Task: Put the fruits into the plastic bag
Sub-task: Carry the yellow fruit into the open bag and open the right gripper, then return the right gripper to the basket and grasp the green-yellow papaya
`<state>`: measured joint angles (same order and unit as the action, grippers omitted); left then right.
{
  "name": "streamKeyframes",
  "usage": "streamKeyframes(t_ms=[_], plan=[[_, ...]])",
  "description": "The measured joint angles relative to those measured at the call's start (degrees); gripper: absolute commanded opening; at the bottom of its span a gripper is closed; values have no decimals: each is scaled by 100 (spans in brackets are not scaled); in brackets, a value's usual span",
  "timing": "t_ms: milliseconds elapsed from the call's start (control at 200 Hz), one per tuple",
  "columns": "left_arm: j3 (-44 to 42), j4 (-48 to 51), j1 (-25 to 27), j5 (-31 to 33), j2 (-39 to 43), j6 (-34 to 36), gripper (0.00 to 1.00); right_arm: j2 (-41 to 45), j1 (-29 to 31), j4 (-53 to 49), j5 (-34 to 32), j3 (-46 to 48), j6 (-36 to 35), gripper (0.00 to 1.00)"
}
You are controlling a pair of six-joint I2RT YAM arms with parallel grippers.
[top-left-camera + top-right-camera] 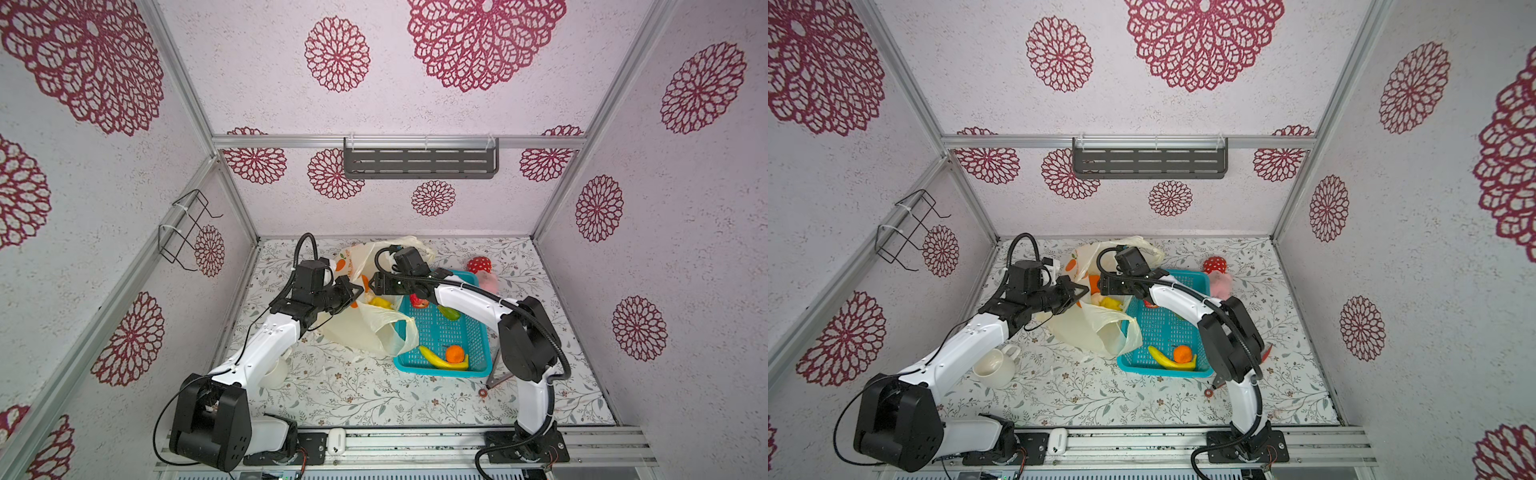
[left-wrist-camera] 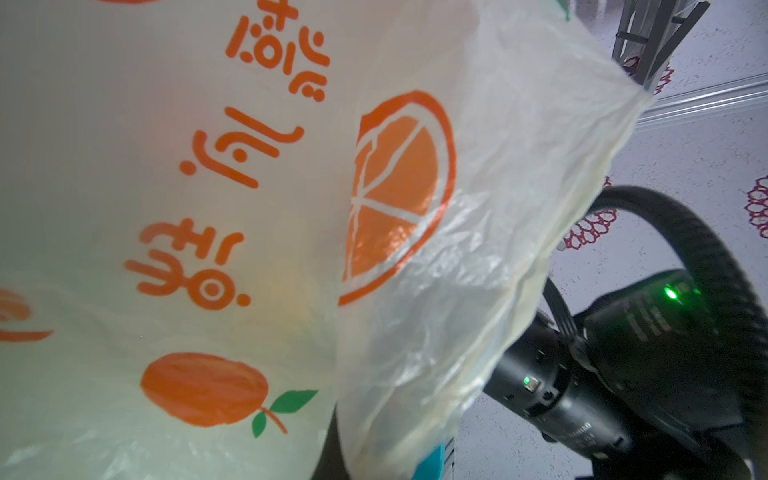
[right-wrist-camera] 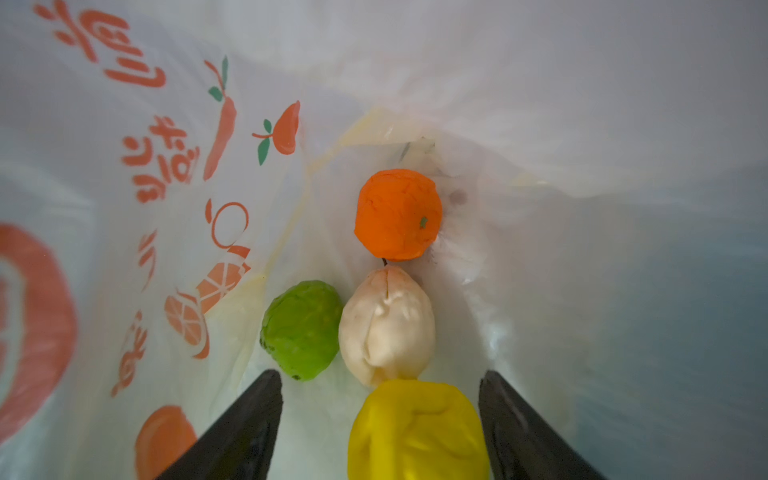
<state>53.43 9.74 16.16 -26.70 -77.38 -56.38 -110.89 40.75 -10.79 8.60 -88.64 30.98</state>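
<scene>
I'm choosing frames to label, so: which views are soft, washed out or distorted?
Right wrist view: orange fairly crisp, lemon nearest the lens soft, bag wall washed pale. Left wrist view: bag print readable, blurrier toward one edge. Both top views: evenly lit, sharp, little shadow.

Pale, speckled walls (image 1: 673, 257) are closing in on three sides, each one carrying crimson lace-like flower medallions (image 1: 337, 54) of different sizes. Aluminium posts (image 1: 561, 187) are running up the far corners. A dark slotted shelf (image 1: 419, 163) is hanging from a rail (image 1: 291, 142) across the far wall (image 1: 374, 208), and a black wire rack (image 1: 185, 230) is sticking out from the left wall (image 1: 83, 199). The bench (image 1: 353, 395) is wearing a pale cover printed with grey sprigs and small blossoms. Soft, even light is washing over everything.
</scene>
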Motion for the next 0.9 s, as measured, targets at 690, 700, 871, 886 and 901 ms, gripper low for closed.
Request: streamKeyframes(t_ms=[690, 700, 871, 886, 901], plan=[[0, 2, 7, 37, -20, 22, 0, 3766, -949, 385, -1937, 3740, 358, 81], [0, 2, 7, 37, -22, 24, 0, 3744, -970, 365, -1934, 3742, 358, 81], [0, 7, 7, 48, -33, 24, 0, 3108, -1119, 9, -1829, 3473, 323, 81], [0, 9, 7, 46, -33, 24, 0, 3005, -1121, -55, -1810, 3397, 302, 81], [0, 7, 7, 48, -33, 24, 0, 2933, -1126, -101, -1794, 3335, 291, 81]])
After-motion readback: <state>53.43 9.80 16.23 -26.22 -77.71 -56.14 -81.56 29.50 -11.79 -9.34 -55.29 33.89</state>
